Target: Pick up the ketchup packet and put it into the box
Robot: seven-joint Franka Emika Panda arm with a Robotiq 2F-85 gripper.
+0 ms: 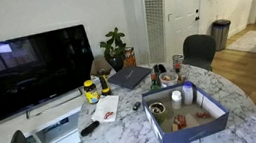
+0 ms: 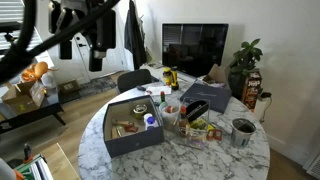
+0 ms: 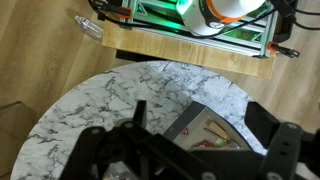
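We judge the ketchup packet [image 1: 107,114] light, limp and slippery, so we would pinch across its narrow width. Our gripper [image 3: 200,118] hangs with its fingers apart.

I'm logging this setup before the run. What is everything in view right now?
table: one, white marble, centre
box: one, dark blue, on table
ketchup packet: one, red, on napkin
napkin: one, white, beside jar
jar: one, yellow-lidded, table edge
box lid: one, grey, on table
television: one, black, beside table
plant: one, green, behind box lid
chairs: two, dark, around table
arm: one, white, raised beside table
hand: one, black, open, above table
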